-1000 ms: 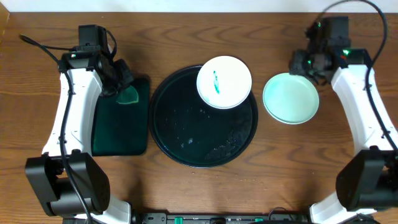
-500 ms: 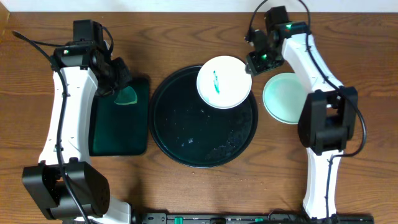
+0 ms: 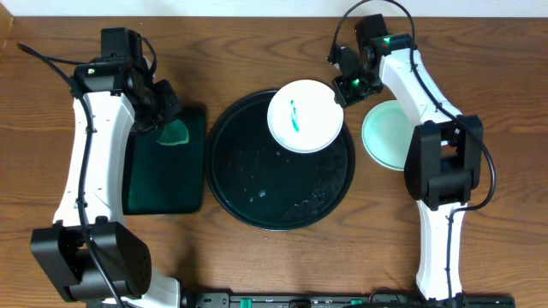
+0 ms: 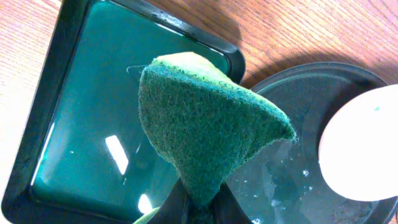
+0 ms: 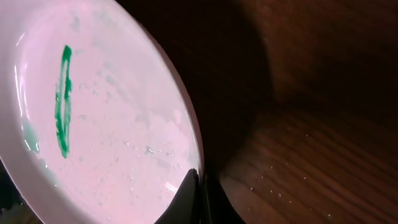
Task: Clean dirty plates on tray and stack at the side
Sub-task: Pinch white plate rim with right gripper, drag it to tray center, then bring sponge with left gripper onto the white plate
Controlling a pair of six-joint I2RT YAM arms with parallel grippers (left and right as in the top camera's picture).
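Plate (image 3: 305,115), teal-smeared, upper right of tray (image 3: 257,192): we log right gripper (image 5: 198,200) jaws pinching its rim. Left gripper (image 4: 199,208) jaws pinch sponge (image 4: 205,124). Second plate (image 3: 387,139) right of tray.

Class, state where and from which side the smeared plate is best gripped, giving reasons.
Probably its thin upper-right rim, from the right: the smeared plate is shallow, and that edge overhangs the rim of the black tray, leaving room for jaws underneath.

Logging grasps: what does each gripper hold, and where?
Left gripper: green sponge, by one end. Right gripper: smeared plate, by its rim.
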